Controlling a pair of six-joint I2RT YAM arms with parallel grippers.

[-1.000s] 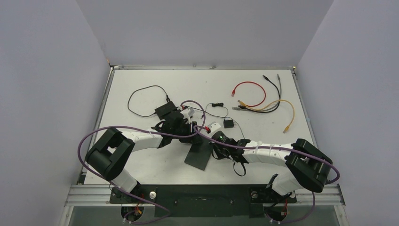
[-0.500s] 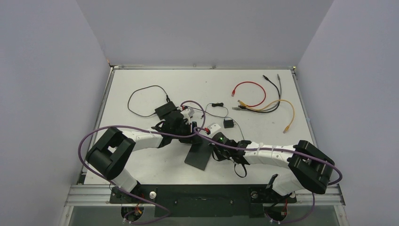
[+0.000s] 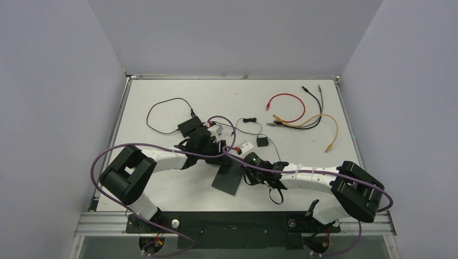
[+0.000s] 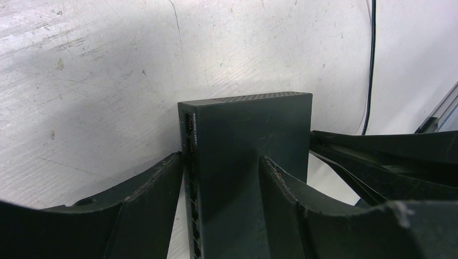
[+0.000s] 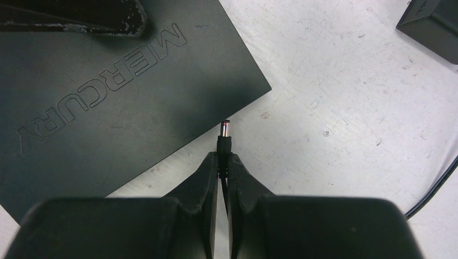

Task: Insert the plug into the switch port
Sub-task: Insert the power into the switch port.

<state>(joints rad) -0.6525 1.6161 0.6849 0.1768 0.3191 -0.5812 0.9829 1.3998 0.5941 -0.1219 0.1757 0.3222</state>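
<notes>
Pinching the metal-tipped plug (image 5: pixel 223 137), right pincer (image 5: pixel 222 162) faces the matte boxy switch (image 5: pixel 108 97) between left pincer's part-open fingers.

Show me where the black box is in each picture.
Top view: the black box sits near the middle of the table.
Left wrist view: in the middle, between the left end effector's part-open fingers.
Right wrist view: upper left, with MERCURY written on it.
Shared landmark: the scuffed white table.

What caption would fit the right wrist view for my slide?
Right gripper pinches a barrel plug, its tip close to the edge of the black MERCURY switch on the white table.
</notes>
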